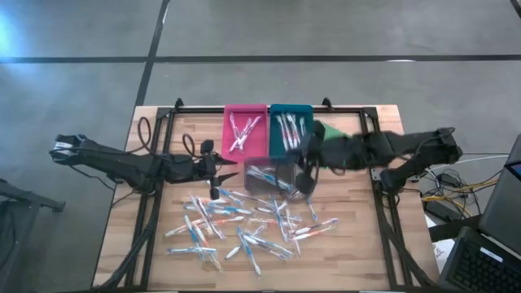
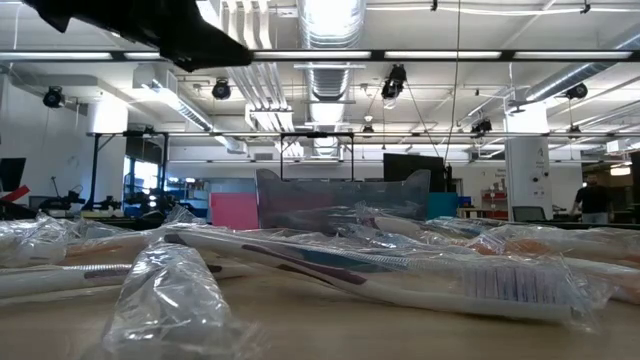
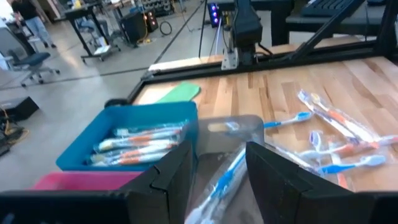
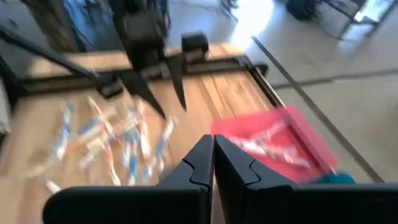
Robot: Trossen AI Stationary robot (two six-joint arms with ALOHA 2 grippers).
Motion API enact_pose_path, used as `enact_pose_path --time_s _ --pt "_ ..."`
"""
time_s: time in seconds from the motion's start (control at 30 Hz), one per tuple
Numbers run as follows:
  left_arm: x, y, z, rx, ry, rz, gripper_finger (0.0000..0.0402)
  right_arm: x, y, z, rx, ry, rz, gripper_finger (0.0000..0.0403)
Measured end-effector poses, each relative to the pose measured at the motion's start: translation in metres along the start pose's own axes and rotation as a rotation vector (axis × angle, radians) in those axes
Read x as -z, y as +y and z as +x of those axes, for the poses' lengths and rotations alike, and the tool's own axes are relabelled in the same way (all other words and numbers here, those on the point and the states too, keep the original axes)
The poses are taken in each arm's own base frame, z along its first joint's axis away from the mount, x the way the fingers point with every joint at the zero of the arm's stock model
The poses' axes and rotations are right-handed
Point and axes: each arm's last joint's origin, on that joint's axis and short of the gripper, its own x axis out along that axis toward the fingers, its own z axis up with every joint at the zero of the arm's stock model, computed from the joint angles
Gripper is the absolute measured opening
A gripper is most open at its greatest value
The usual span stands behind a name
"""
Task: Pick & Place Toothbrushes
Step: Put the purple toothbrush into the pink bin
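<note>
Pale butcher-block wood forms the tabletop [image 1: 358, 244], bordered by a black tubular frame [image 1: 269, 107]. Slim whitish toothbrushes [image 1: 236, 228] in clear crinkled wrappers, with blue, orange or pink accents, lie scattered across the near half of the tabletop in a loose heap; in the low view one wrapped brush stretches across the foreground and blocks most of what lies behind it.

Three containers stand in a cluster at the far-middle of the tabletop. The magenta rectangular plastic tray [image 1: 245, 129] holds several brushes lying lengthwise. The teal rectangular plastic tray [image 1: 290, 126], just beside it, holds several more, orange-accented as seen from the left wrist. The smoky translucent plastic bin [image 1: 271, 174], in front of the two trays, holds at least one blue-accented brush. A flat green oblong piece [image 1: 332, 130] lies just beside the teal tray.

No brand, label or writing can be read on any item.

The left gripper [image 1: 225, 177] sits just left of the translucent bin, its jaws spread and nothing between them; the left wrist view shows the bin and a blue brush beyond the gap. The right gripper [image 1: 305, 184] hangs at the right edge of the bin, partly over the teal tray side, its arm covering part of the green piece. Its jaws are pressed together, with nothing visible between them.
</note>
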Motion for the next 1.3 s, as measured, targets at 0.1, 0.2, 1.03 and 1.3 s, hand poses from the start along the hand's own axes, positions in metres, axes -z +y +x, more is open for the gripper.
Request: enact_pose_path --time_s 0.1,0.2,1.03,1.3 --pt "0.006 -0.001 0.0 0.002 0.019 0.006 0.0156 0.019 0.013 -0.004 0.073 0.079 -0.018 0.0008" --pt "0.006 -0.001 0.0 0.005 0.019 0.005 0.0156 0.039 0.022 -0.007 0.154 0.128 -0.023 0.0008" --pt "0.026 -0.032 -0.018 0.389 0.344 0.024 0.0156 0.175 0.028 0.021 0.388 0.42 -0.086 0.0008" --pt "0.018 -0.043 -0.035 0.47 0.56 0.149 0.0156 0.179 0.028 0.024 0.382 0.411 -0.076 0.0008"
